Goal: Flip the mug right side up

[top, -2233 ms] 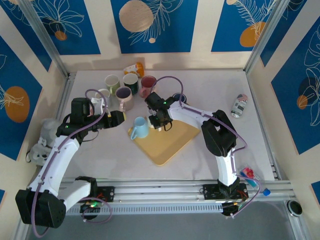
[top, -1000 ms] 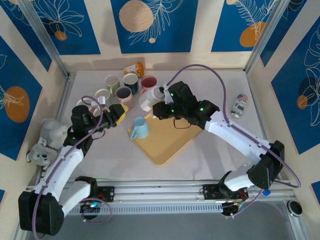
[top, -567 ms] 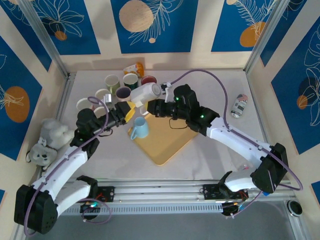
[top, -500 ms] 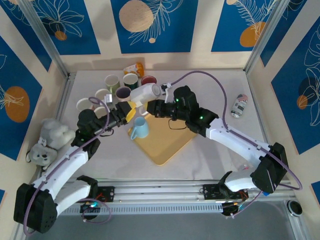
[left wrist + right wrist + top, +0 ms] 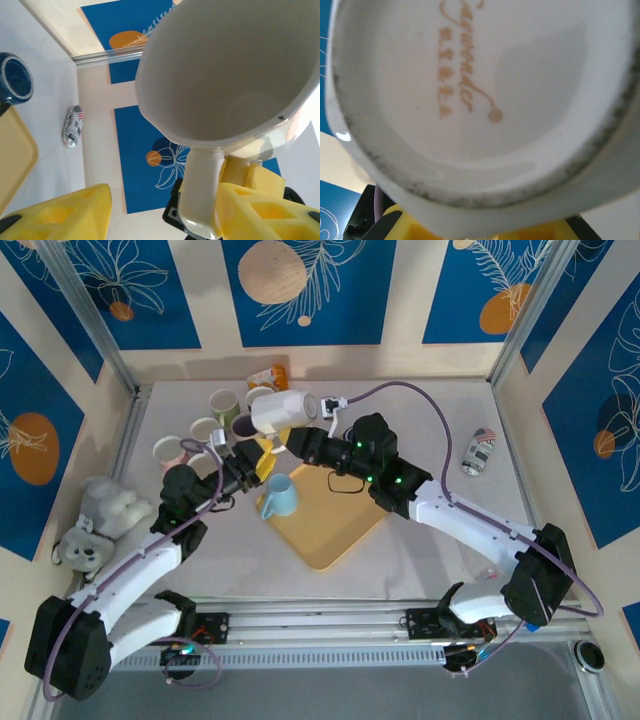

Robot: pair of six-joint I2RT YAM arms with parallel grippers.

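Observation:
The white mug (image 5: 283,410) hangs in the air over the table's back left, tipped on its side with its mouth toward the left arm. My right gripper (image 5: 312,443) is shut on its handle side from the right. In the right wrist view the mug's printed base (image 5: 480,90) sits just above the yellow fingers (image 5: 420,231). My left gripper (image 5: 250,462) reaches up from below left. In the left wrist view I look into the mug's mouth (image 5: 225,65). Its handle (image 5: 202,190) stands between my open left fingers, close against the right one (image 5: 265,210) and apart from the left one (image 5: 55,215).
A yellow tray (image 5: 335,530) lies mid-table with a light blue mug (image 5: 281,497) at its left corner. Several mugs (image 5: 225,405) and an orange bottle (image 5: 268,375) stand at the back left. A can (image 5: 478,452) lies at the right, plush toys (image 5: 95,525) at the left.
The right arm has lifted the white mug higher and swung it left. The left gripper has come up under it, and its jaws have narrowed around the handle.

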